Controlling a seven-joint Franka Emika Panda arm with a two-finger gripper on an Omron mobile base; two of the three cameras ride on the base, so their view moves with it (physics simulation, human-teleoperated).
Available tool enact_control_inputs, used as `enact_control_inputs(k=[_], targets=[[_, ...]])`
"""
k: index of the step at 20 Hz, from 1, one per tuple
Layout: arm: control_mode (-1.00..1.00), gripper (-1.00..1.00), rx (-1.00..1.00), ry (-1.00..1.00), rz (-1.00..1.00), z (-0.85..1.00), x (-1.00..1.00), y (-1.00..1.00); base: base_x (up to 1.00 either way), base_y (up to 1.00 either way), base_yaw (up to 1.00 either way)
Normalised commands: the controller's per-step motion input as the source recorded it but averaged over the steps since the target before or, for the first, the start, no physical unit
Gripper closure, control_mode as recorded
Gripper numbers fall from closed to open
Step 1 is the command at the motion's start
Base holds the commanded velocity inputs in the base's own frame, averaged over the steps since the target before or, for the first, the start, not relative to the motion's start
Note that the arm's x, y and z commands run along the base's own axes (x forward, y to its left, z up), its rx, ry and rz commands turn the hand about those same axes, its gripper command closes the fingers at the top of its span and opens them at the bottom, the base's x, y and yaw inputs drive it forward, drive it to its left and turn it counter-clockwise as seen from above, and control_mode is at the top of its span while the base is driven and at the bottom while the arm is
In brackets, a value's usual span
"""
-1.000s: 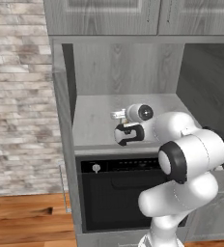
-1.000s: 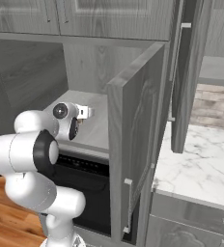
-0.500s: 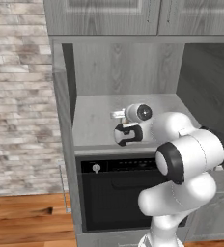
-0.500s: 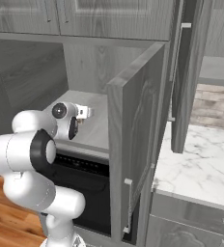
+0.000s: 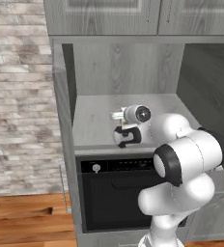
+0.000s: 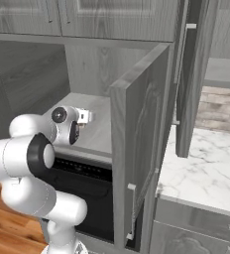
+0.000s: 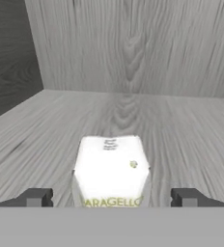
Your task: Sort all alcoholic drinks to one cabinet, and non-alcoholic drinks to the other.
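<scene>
Gripper (image 7: 112,198) is standing wide open in the hand view, its two dark finger tips (image 7: 34,198) sitting low at the left and right of the frame, well apart from each other. Between them, in the lower centre of the frame, a pale carton (image 7: 111,176) is resting on the grey wood-grain shelf (image 7: 181,140); part of a printed word is showing along its lower edge. A clear gap is showing on each side between carton and finger tip, so nothing is being gripped or touched. Behind the carton the shelf is running back to the cabinet's rear wall (image 7: 133,43) across the top of the frame, with a darker side wall at upper left. In the left base view the gripper (image 5: 118,116) is showing as a small pale shape just left of centre, reaching over the shelf of the niche (image 5: 92,120), at the end of the white arm (image 5: 181,159) that is rising from the lower right. The black oven (image 5: 114,193) is sitting directly under the shelf, in the lower centre. In the right base view the gripper (image 6: 86,117) is showing left of centre, pointing into the same niche, with an open cabinet door (image 6: 139,149) standing edge-on in the middle of the frame and a marble counter (image 6: 206,178) at lower right. The carton itself is too hidden behind the hand to make out in either base view.
</scene>
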Motion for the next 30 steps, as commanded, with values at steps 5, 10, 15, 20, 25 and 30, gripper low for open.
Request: enact_control_inputs(k=[5, 10, 15, 20, 25, 30], targets=[[-1.00, -1.00, 0.00, 0.00, 0.00, -0.03, -0.17, 0.00, 0.00, 0.00, 0.00], [-1.00, -1.00, 0.00, 0.00, 0.00, 0.00, -0.25, 0.00, 0.00, 0.00, 0.00], [-1.00, -1.00, 0.01, 0.00, 0.00, 0.00, -0.31, 0.00, 0.00, 0.00, 0.00], [-1.00, -1.00, 0.02, 0.01, 0.00, 0.01, -0.34, -0.07, 0.00, 0.00, 0.00], [-1.00, -1.00, 0.02, 0.06, 0.00, 0.07, -0.30, -0.11, 0.00, 0.00, 0.00], [-1.00, -1.00, 0.00, 0.08, 0.00, 0.10, -0.30, -0.05, 0.00, 0.00, 0.00]])
